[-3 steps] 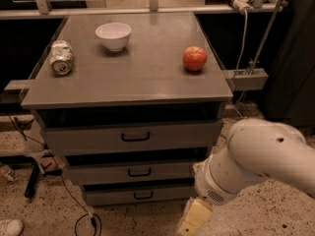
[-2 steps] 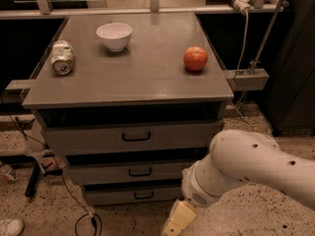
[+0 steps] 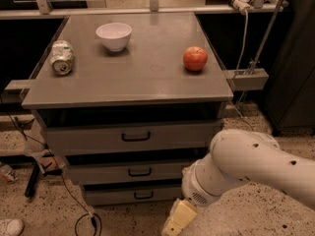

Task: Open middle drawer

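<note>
The gray cabinet has three drawers. The middle drawer (image 3: 123, 172) is a gray metal front with a small black loop handle (image 3: 140, 171), between the taller top drawer (image 3: 88, 137) and the narrow bottom drawer (image 3: 113, 194). My white arm (image 3: 246, 166) comes in from the lower right. The gripper (image 3: 176, 220) shows as a cream-coloured piece at the bottom edge, below and right of the middle drawer's handle, in front of the bottom drawer's right end and not touching the handle.
On the cabinet top (image 3: 142, 77) lie a crushed can (image 3: 61, 58), a white bowl (image 3: 114, 35) and a red apple (image 3: 195, 58). Cables (image 3: 74, 205) trail on the speckled floor at left. A dark cabinet (image 3: 295, 73) stands at right.
The arm and gripper have moved left and lower across the front of the cabinet's lower right corner. The drawers have not moved.
</note>
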